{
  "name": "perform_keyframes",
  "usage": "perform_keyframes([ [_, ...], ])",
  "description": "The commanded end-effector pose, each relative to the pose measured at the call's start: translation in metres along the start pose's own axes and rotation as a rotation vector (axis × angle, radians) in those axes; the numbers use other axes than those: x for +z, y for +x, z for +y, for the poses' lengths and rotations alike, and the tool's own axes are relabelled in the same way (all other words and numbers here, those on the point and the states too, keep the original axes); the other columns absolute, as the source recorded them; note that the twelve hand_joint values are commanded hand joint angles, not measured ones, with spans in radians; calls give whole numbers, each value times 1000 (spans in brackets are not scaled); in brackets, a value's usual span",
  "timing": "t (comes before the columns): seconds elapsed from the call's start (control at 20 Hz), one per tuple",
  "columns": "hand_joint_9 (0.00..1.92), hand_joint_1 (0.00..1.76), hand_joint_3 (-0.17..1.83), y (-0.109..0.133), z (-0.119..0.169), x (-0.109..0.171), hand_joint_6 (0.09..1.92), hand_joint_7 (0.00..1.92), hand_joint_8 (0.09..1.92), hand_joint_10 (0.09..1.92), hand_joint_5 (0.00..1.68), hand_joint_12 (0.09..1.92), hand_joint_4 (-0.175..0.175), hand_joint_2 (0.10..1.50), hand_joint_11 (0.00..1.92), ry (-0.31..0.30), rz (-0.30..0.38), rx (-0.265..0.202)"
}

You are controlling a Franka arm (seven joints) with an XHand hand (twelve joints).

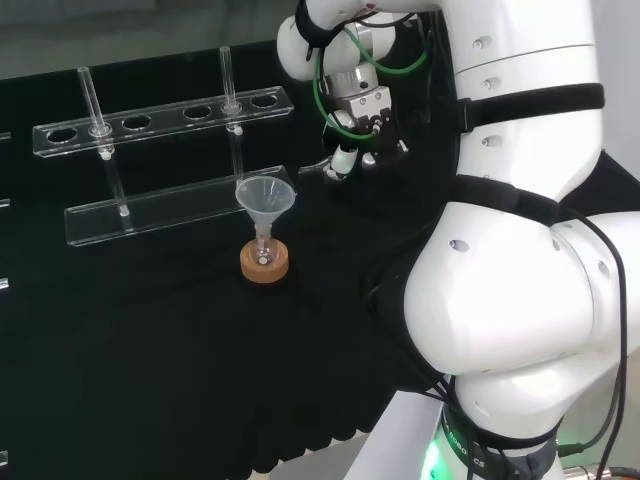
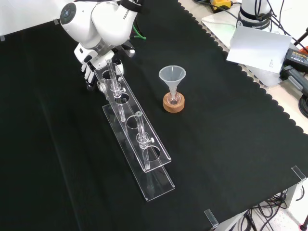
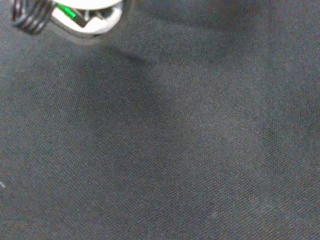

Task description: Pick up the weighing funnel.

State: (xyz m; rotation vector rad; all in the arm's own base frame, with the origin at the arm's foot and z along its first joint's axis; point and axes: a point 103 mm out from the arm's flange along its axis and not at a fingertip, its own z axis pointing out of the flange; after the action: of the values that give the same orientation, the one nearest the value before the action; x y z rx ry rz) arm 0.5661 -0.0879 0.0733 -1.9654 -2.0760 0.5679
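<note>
Counter (image 2: 231,144) is black cloth, so clear ware barely reads on it. My arm (image 2: 103,21) reaches over to the far-left corner in front view. The long clear rack (image 2: 144,159) runs from that corner toward the near edge w/ tubes (image 2: 140,127) upright in it; parked, not my job. The funnel (image 2: 172,76) stands mouth up mid-counter, stem in a small flask on its cork ring (image 2: 173,105). The ring keeps it from tipping, and it's well apart from me. My hand (image 2: 89,71) sits at the rack's far end, low I think, prob. to come at the piece from above. Weighing funnel (image 2: 101,85): small clear piece just beside my hand, by the rack end. Fingers spread or pinching it, can't tell, nor if it's off the cloth yet.
</note>
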Motion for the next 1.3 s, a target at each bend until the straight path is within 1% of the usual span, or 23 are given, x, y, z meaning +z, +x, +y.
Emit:
perform_keyframes([
  [0.05, 770, 889, 555, 1, 0, 1, 583, 461, 653, 499, 935, 1283, 79, 652, 478, -19, -12, 9],
  [0.1, 788, 951, 484, 1, 0, 0, 663, 481, 654, 499, 1021, 1281, 119, 729, 493, -29, -20, 16],
  [0.15, 813, 1005, 434, 2, 1, -1, 708, 508, 653, 497, 1089, 1268, 146, 782, 520, -34, -27, 23],
  [0.2, 841, 1041, 422, 3, 1, -1, 732, 534, 648, 488, 1132, 1244, 161, 802, 555, -37, -31, 30],
  [0.3, 895, 1070, 481, 3, 0, -4, 783, 573, 630, 451, 1160, 1202, 173, 787, 615, -45, -35, 38],
  [0.5, 947, 1081, 581, -2, -5, -11, 837, 603, 621, 403, 1162, 1168, 175, 744, 670, -58, -40, 53],
  [0.9, 965, 1084, 628, -13, -18, -20, 854, 615, 624, 385, 1164, 1150, 175, 719, 700, -62, -38, 64],
  [1.0, 967, 1084, 630, -17, -21, -25, 855, 617, 625, 385, 1164, 1149, 175, 719, 702, -51, -49, 66],
  [1.3, 969, 1084, 633, -24, -33, -41, 857, 621, 627, 383, 1164, 1148, 175, 717, 706, -58, -88, 76],
])
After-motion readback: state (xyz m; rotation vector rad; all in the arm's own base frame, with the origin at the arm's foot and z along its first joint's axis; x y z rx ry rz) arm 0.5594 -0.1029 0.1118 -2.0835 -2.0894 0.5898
